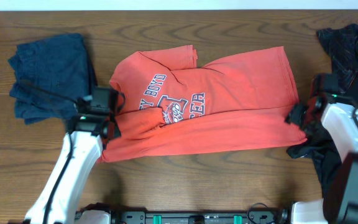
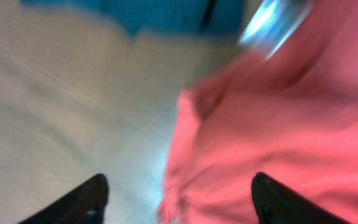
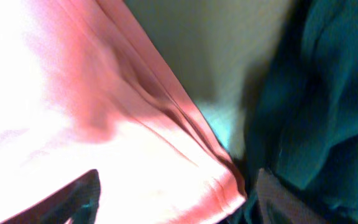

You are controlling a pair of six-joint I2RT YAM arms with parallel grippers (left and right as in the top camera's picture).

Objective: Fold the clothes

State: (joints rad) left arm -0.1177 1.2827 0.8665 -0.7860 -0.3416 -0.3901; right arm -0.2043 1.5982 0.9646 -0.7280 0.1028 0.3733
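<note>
Wood-grain worktop (image 1: 229, 186) fills the overhead view and carries three lots of clothing: one coral-red shirt (image 1: 229, 106), one navy-blue garment (image 1: 48, 74), and a heap of black garments (image 1: 353, 50) whose number of pieces cannot be told. Two arms reach in from the near edge, each with one pincer. The coral-red shirt lies across the middle, partly doubled over, its near band running left to right and its white-and-dark printed lettering (image 1: 173, 102) facing up left of centre. The navy-blue garment sits folded at the far left, just beside the shirt's shoulder. The black garments are piled at the right edge, trailing down past the right arm. The left pincer (image 1: 110, 112) is at the shirt's left edge. In the blurred left wrist view the left pincer (image 2: 179, 196) is released, its dark fingers (image 2: 89, 199) set wide apart, with the shirt's rumpled edge (image 2: 272, 130) between them and bare worktop to the left. The right pincer (image 1: 297, 115) is at the shirt's right edge, next to the black heap. In the right wrist view it (image 3: 173, 193) is also released, fingers (image 3: 82, 196) spread with the shirt's hem (image 3: 166, 149) lying between them and dark cloth (image 3: 316, 93) just to the right.
</note>
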